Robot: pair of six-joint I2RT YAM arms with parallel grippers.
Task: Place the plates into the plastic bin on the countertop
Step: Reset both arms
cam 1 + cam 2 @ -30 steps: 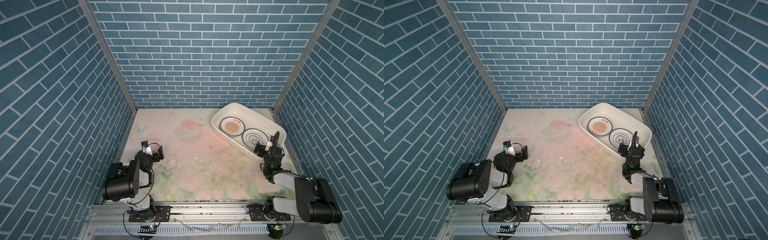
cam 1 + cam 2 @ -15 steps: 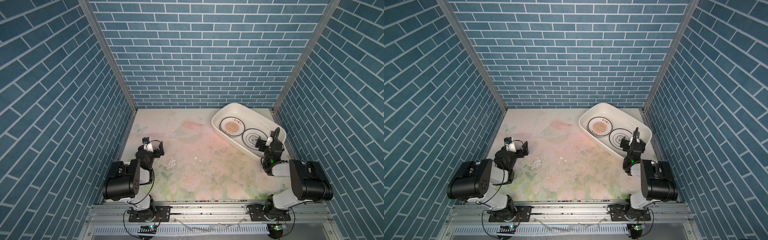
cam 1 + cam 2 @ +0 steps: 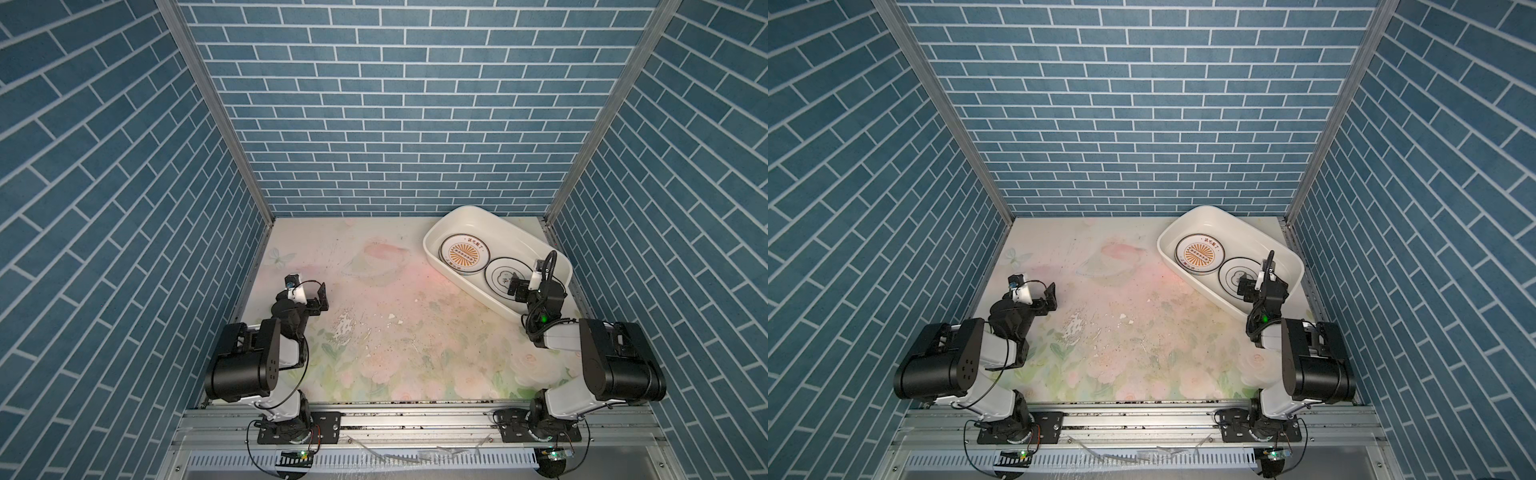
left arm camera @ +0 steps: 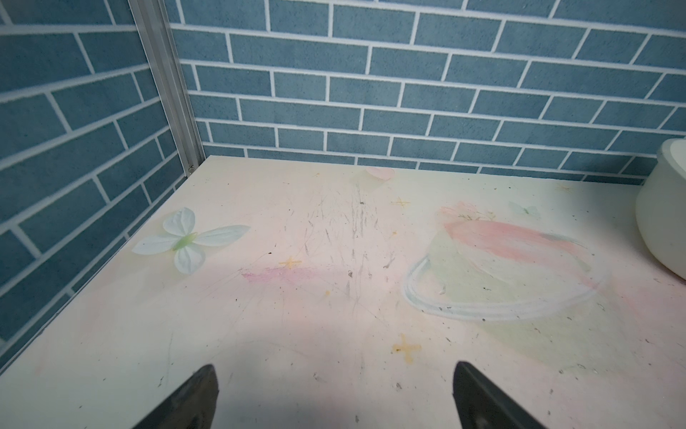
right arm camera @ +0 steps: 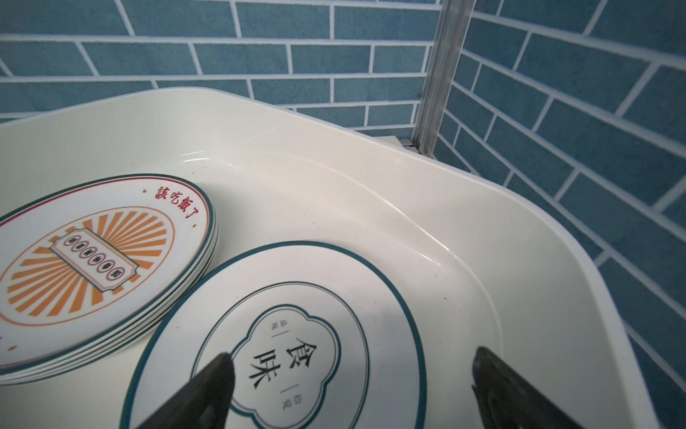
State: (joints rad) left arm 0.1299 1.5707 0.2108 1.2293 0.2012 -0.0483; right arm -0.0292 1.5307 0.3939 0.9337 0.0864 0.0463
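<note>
Overall, blue brick-patterned walls (image 3: pixel 395 104) close in three sides of the surface (image 3: pixel 374 257), a pale sheet printed with pink flowers and green leaves, with a scuffed patch (image 3: pixel 345 328) near its middle.

Next in size, the plastic bin (image 3: pixel 511 235) sits in the far right corner of the surface, turned askew. Both top views show it whole (image 3: pixel 1246 232), the right wrist view looks down into it (image 5: pixel 371 178), and the left wrist view catches only one rounded end (image 4: pixel 664 223).

The left arm (image 3: pixel 249 361) is folded low by the near left corner, the right arm (image 3: pixel 611 365) by the near right corner.

Inside the bin lie the plates. A stack (image 3: pixel 464 253) (image 3: pixel 1200 253) topped by an orange sunburst design fills the end nearer the far edge, and several green rims show down its side in the right wrist view (image 5: pixel 85 260). Just beside it, the quatrefoil plate (image 3: pixel 496 270) (image 3: pixel 1231 272) (image 5: pixel 297 297) lies flat on the bin's floor. Whether the two touch at their rims I cannot tell.

The right pincer (image 3: pixel 516 288) (image 3: pixel 1246 289) (image 5: pixel 352 367) hangs over the quatrefoil plate, within the bin's outline, jaws spread wide and gripping nothing. In its wrist view one fingertip (image 5: pixel 219 371) shows over the plate, the other over the bin's floor beside it.

The left pincer (image 3: pixel 321 297) (image 3: pixel 1050 297) (image 4: pixel 334 379) is near the left edge, well apart from the bin — jaws likewise spread and empty above bare surface.
</note>
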